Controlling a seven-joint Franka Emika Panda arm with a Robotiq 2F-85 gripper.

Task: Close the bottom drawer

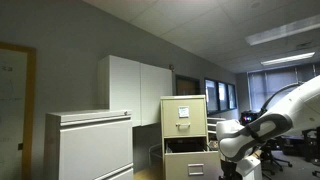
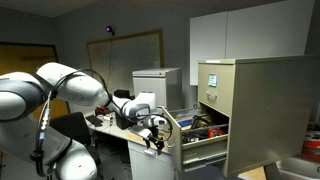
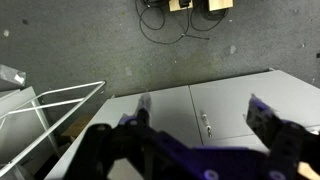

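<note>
**A:** What stands farthest left?

**B:** In an exterior view, a low white cabinet (image 1: 88,145). Tall white cupboards (image 1: 140,88) rise behind it at about 1 o'clock.

**A:** And the filing cabinet?

**B:** The tan filing cabinet (image 1: 185,118) is at 3 o'clock from the white cabinet. Its bottom drawer (image 1: 190,162) is pulled out of the body and stands open. The arm (image 1: 270,120) is at 3 o'clock from the drawer, bent down toward it.

**A:** How does it look from the opposite side?

**B:** There the arm comes in from the left. The claw (image 2: 157,138) hangs at 9 o'clock from the open drawer (image 2: 203,148), just beside its outer end. I cannot tell whether they touch. There are things inside the drawer, too small to name. The upper drawer with its label holder is flush with the cabinet.

**A:** Is the claw holding anything?

**B:** No. In the wrist view the claw (image 3: 200,105) is spread wide, with its dark fingers (image 3: 142,108) far apart and nothing between them. Past them lies a pale flat panel (image 3: 160,110) with a small metal handle (image 3: 205,125). A white wire frame (image 3: 55,100) is at 9 o'clock and cables (image 3: 170,20) lie on the floor at 12 o'clock.
</note>
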